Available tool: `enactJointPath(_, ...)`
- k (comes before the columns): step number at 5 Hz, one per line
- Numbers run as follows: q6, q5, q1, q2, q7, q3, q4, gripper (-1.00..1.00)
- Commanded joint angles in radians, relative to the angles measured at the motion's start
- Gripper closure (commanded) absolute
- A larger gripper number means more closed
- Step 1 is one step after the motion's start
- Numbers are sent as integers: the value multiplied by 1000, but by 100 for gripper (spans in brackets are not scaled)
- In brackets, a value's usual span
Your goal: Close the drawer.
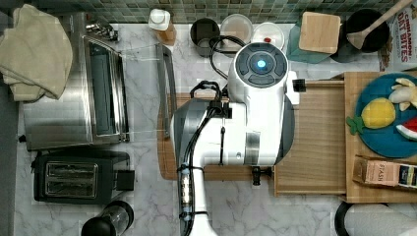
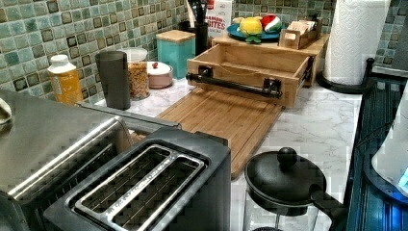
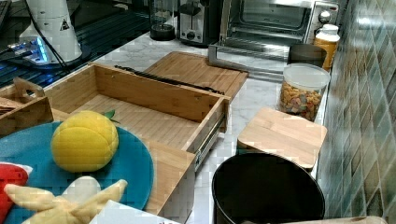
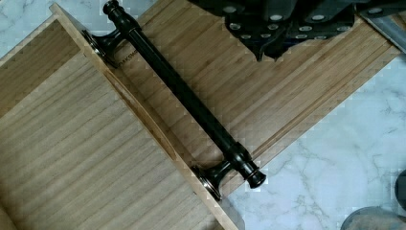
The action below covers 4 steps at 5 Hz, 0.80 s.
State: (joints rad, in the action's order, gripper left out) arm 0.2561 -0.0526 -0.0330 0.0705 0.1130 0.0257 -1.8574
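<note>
Beside the fingers (image 4: 268, 45), apart, lies the open drawer's (image 4: 72, 143) black handle (image 4: 184, 93)

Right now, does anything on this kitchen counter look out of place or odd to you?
The wooden drawer stands pulled well out of its cabinet, empty, with its black bar handle over the cutting board. The toaster oven's door also hangs open. Nothing looks spilled or broken.
</note>
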Motion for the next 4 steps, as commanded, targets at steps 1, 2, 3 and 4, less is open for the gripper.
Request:
enactJointPath(1,126,3,1,-66,128,-8,-136,100)
enactJointPath(2,189,35,10,-103,320,-24,-221,100)
enactJointPath(3,228,-2,48,-94,363,-37,-263,100)
enactJointPath(4,255,-43,52,-75,404,-53,-298,100)
